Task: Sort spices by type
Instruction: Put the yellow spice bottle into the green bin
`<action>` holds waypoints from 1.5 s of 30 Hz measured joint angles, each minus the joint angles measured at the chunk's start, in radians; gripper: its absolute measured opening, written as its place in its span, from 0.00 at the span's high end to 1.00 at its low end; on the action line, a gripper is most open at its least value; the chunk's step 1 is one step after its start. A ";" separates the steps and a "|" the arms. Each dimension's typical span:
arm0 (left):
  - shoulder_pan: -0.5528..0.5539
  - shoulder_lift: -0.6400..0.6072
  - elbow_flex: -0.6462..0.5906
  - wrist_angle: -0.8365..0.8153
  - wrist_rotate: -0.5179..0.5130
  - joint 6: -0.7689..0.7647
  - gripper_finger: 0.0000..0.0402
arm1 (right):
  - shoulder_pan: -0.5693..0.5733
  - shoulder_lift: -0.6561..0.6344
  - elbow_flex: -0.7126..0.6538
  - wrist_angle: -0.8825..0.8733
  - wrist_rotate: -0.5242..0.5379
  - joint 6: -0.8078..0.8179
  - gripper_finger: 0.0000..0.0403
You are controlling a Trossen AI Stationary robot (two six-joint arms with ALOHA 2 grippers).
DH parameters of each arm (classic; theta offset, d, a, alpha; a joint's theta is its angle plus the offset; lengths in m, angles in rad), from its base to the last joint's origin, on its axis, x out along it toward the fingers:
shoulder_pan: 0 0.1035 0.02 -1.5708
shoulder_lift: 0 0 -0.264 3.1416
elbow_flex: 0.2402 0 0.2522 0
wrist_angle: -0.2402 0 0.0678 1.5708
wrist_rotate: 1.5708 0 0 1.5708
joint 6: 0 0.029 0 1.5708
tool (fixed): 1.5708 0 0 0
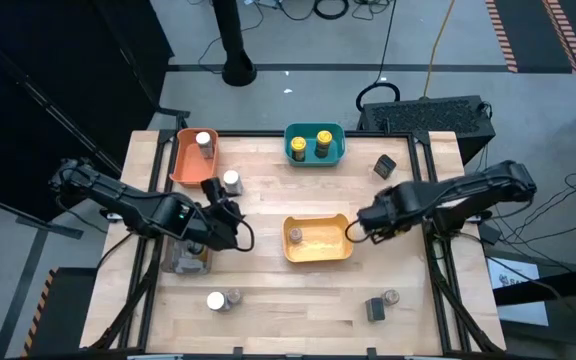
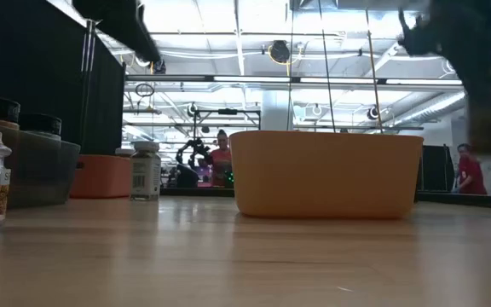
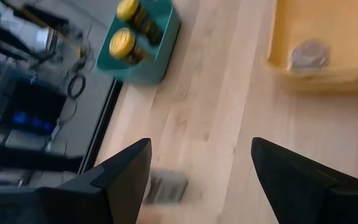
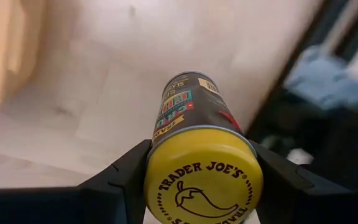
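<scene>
My right gripper (image 1: 397,224) hangs just right of the yellow bin (image 1: 318,252) and is shut on a dark spice jar with a yellow lid (image 4: 202,180). My left gripper (image 1: 230,214) is open over bare wood between the orange bin (image 1: 183,165) and the yellow bin, with nothing between its fingers (image 3: 201,146). A white-lidded jar (image 1: 232,181) stands just beyond it. The teal bin (image 1: 315,152) holds two yellow-lidded jars (image 3: 124,43). One jar (image 1: 294,236) sits in the yellow bin, another (image 1: 204,140) in the orange bin. My right gripper pinches the jar between its two fingers at the lid end (image 4: 157,163). The lid faces the wrist camera and the jar's body (image 4: 188,102) points away along the fingers. The jar looks lifted clear above the wood.
A grey bin (image 1: 188,258) sits under my left arm. Loose jars stand near the near edge (image 1: 225,299) (image 1: 383,304), and a dark one (image 1: 384,165) at far right. In the low view the yellow bin (image 2: 326,175) fills the middle. People show in the room behind.
</scene>
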State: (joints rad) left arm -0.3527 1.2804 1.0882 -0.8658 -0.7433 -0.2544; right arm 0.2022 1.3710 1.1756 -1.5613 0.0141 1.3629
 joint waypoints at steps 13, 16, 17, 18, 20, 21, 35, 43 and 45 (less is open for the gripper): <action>0.057 0.000 0.000 0.134 -0.130 0.162 0.29 | -0.255 0.110 0.382 0.027 0.171 -0.500 0.51; 0.091 0.000 0.000 0.130 -0.205 0.158 0.29 | -0.316 0.185 0.452 0.049 0.171 -0.676 0.51; 0.102 0.000 0.000 0.126 -0.225 0.156 0.29 | -0.334 0.217 0.479 0.048 0.170 -0.733 0.51; 0.111 0.000 0.000 0.123 -0.244 0.156 0.29 | -0.350 0.246 0.508 0.043 0.170 -0.797 0.51; 0.129 0.000 0.000 0.121 -0.274 0.159 0.29 | -0.380 0.299 0.565 0.037 0.163 -0.938 0.51; 0.137 0.000 0.000 0.116 -0.283 0.160 0.29 | -0.393 0.325 0.595 0.029 0.161 -1.008 0.51; 0.148 0.000 0.000 -0.247 -0.281 -0.123 0.29 | -0.578 0.558 0.852 -0.009 0.170 -1.439 0.51; 0.148 0.000 0.000 -0.271 -0.282 -0.132 0.29 | -0.670 0.614 0.865 -0.002 0.170 -1.483 0.51; 0.148 0.000 0.000 -0.272 -0.282 -0.132 0.29 | -0.686 0.615 0.865 0.026 0.170 -1.497 0.51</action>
State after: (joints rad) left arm -0.2050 1.2804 1.0882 -1.1375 -1.0257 -0.3866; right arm -0.4840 1.9862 2.0411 -1.5349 0.1838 -0.1338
